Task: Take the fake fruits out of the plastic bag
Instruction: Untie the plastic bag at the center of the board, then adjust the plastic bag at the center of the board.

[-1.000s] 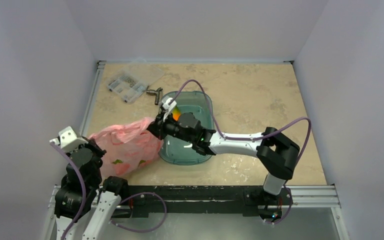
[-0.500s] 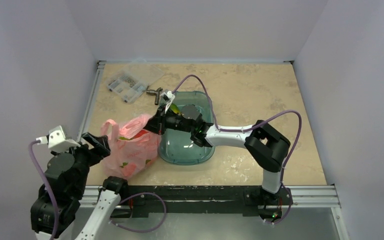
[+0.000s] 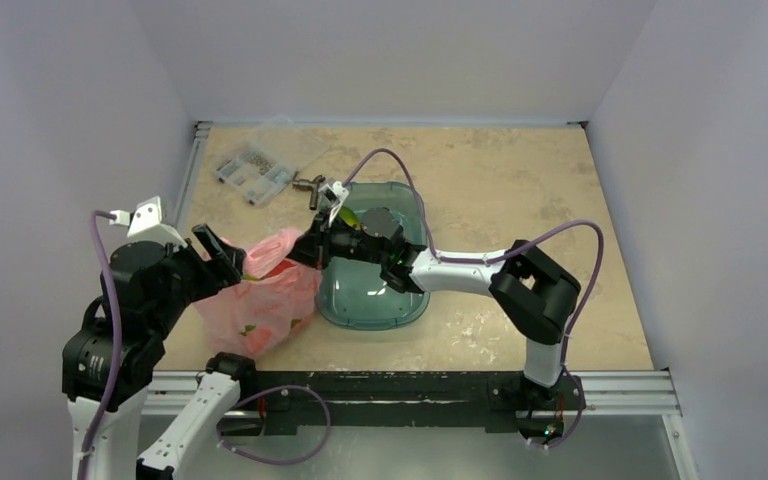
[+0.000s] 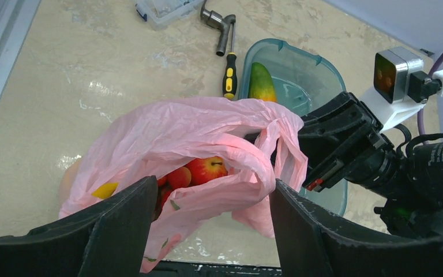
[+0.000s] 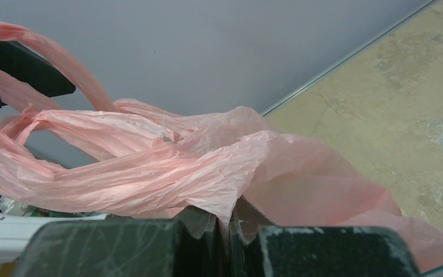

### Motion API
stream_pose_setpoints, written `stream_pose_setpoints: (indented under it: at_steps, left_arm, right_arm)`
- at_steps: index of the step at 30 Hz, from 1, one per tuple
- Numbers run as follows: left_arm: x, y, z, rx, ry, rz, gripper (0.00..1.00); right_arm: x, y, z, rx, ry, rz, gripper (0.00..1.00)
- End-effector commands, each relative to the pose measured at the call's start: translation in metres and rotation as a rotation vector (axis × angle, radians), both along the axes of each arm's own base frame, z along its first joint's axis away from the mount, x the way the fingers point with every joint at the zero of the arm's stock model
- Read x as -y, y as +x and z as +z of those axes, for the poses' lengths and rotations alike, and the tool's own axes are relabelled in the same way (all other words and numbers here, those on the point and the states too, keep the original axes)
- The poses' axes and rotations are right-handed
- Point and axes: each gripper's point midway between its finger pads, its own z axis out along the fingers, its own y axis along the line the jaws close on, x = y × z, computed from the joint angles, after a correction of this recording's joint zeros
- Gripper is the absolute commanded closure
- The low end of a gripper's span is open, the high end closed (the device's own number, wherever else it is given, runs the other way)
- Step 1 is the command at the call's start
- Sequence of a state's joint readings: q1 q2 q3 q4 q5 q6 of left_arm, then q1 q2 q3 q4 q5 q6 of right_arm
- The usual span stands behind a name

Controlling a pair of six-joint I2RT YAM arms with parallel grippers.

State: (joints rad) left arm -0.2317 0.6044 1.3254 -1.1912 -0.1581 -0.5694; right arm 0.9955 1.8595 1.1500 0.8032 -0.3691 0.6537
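Two arms meet at one bag, near left on the table [image 3: 520, 190].

Left gripper [image 4: 210, 187]: raised over the bag's mouth, jaws spread wide, nothing between them. A loop handle passes close to one finger in the right wrist view; cannot tell if it touches.

Plastic bag [image 4: 179, 130]: thin, crinkly, translucent pink, slumped on the tabletop just left of the tub. The mouth gapes towards the left wrist camera and the rim is folded and bunched. Its right edge is pulled up into a peak.

Fake fruits, all inside the bag: a round red one [image 4: 209, 169] with a dark stem, glossy, in the open mouth. Small red ones [image 4: 176, 177] are packed against its left side. A yellow one [image 4: 105, 190] shows plainly further left, with an orange blur beside it, too vague to name.

Right gripper [image 5: 226, 228]: jaws pressed together on a fold of the bag's right edge, pink film fanning out above the fingers.

Teal tub [image 3: 412, 302]: see-through, right of the bag, under the right arm. A green-to-orange mango [image 4: 261, 83] lies at its far end.

Far of the bag: a yellow-and-black screwdriver [image 4: 229, 75], a metal elbow fitting [image 4: 219, 20] and a clear parts box [image 3: 253, 172].
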Motion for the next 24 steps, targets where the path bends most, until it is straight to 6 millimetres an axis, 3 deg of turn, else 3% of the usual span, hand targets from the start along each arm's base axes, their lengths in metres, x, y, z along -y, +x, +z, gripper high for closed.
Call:
stream_pose_setpoints:
  at_steps: [1, 3, 6, 8, 14, 20, 24]
  left_arm:
    - [0.005, 0.016, 0.012, 0.04, -0.019, 0.001, 0.33]
    - [0.002, 0.022, 0.011, 0.058, 0.006, 0.011, 0.47]
    - [-0.018, 0.018, 0.008, 0.057, 0.068, 0.094, 0.88]
    - [-0.031, 0.007, 0.004, 0.072, 0.092, 0.145, 0.99]
    - [-0.042, -0.026, -0.008, 0.176, 0.079, 0.154, 1.0]
    - [-0.046, -0.055, -0.021, 0.231, 0.045, 0.151, 1.0]
    - [-0.054, -0.075, -0.005, 0.318, 0.015, 0.177, 1.0]
  right_arm:
    - [-0.004, -0.01, 0.041, 0.076, 0.058, 0.019, 0.97]
    - [-0.005, -0.01, 0.042, 0.079, 0.047, 0.012, 0.97]
    - [-0.005, -0.007, 0.043, 0.047, 0.046, -0.01, 0.96]
    - [-0.005, -0.005, 0.043, -0.039, 0.053, -0.019, 0.95]
    - [-0.01, 0.013, 0.05, -0.209, 0.122, -0.038, 0.9]
    - [-0.023, 0.056, 0.054, -0.3, 0.177, -0.087, 0.9]
    - [-0.043, 0.083, 0.053, -0.326, 0.191, -0.091, 0.9]
